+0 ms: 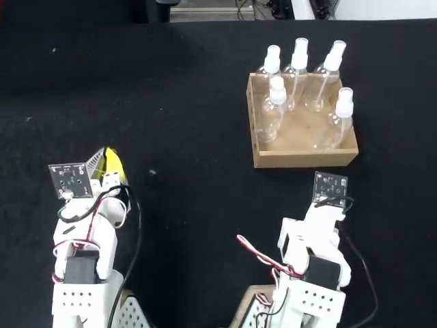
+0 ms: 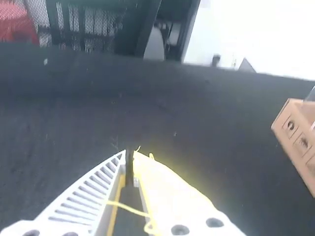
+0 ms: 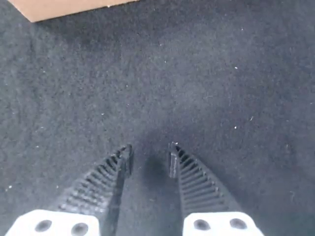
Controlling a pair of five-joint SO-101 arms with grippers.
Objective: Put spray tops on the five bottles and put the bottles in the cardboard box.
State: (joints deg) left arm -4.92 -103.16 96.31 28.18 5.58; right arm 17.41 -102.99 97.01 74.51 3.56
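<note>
The cardboard box (image 1: 304, 158) sits at the right of the black table. Several clear bottles stand upright inside it, each with a white spray top, among them one at the back left (image 1: 271, 66), one at the front left (image 1: 275, 106) and one at the front right (image 1: 341, 116). My left gripper (image 2: 129, 156) is shut with nothing in it, raised over bare cloth at the near left (image 1: 106, 156), far from the box. My right gripper (image 3: 150, 158) is open and holds nothing, just above the cloth in front of the box (image 3: 64, 6).
A corner of the box (image 2: 298, 142) appears at the edge of the left wrist view. Both arm bases stand at the table's near edge, the right one (image 1: 311, 273) directly in front of the box. Black cloth (image 1: 171, 102) covers the table.
</note>
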